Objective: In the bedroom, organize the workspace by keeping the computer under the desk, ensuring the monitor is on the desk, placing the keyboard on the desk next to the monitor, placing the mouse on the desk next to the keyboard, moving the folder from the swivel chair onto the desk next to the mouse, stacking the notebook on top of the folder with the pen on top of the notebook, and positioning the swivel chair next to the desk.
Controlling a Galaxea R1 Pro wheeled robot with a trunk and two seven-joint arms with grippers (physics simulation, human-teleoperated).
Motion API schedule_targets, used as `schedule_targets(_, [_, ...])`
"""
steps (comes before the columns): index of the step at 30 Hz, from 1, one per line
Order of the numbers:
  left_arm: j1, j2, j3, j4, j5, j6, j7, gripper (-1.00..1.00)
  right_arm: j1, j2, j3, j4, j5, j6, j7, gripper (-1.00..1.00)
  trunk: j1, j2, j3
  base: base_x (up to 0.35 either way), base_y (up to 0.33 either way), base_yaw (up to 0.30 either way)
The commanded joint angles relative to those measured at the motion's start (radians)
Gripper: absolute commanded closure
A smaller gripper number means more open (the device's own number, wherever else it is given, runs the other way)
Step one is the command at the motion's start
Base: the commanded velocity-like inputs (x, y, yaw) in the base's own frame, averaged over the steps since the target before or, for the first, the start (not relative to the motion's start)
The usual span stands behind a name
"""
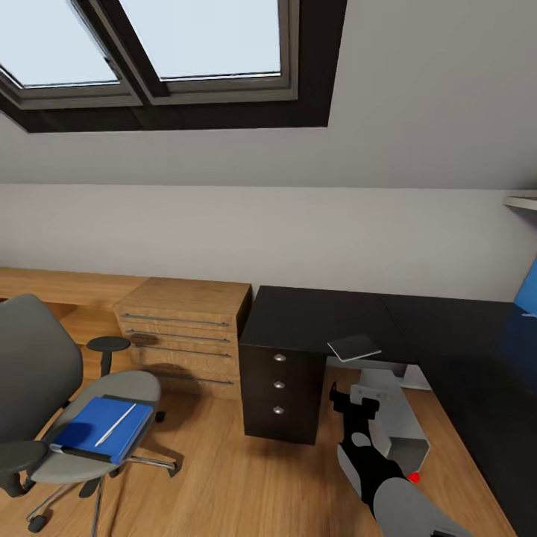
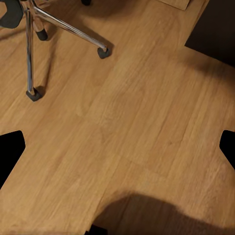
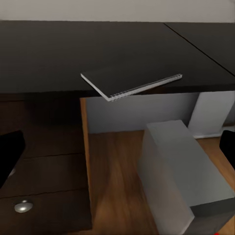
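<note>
Nearest the head camera, the right gripper is seen at the end of a black and grey arm, raised in front of the desk with its two fingers pointing upward and set apart, nothing between them. In the right wrist view its fingertips are seen at the two side edges, widely separated. The left gripper's fingertips are likewise seen at opposite edges of the left wrist view, wide apart and empty, above bare wooden floor, with the chrome legs and castors of the swivel chair close by.

Just beyond the right gripper, the grey computer is found on the floor under the black desk, beside the desk's block of three drawers. The notebook, grey and spiral-bound, is laid flat on the desk's front edge, one corner overhanging it, directly above the computer; its binding can be made out in the right wrist view.

To the left, the grey swivel chair is placed well apart from the desk. The blue folder is lying on its seat, and the white pen is resting diagonally on top of the folder.

Farther back, a light wooden drawer unit is set against the black desk's left side. A blue object, cut off by the frame, is seen at the far right over the desk. Skylight windows are set in the sloped ceiling above.
</note>
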Motion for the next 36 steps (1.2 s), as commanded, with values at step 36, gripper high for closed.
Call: schedule_targets(36, [0.000, -0.002, -0.001, 0.006, 0.011, 0.005, 0.003, -1.00, -0.001, 0.026, 0.104, 0.127, 0.009, -0.014, -0.001, -1.00, 0.000, -0.001, -0.003, 0.000, 0.000, 0.191])
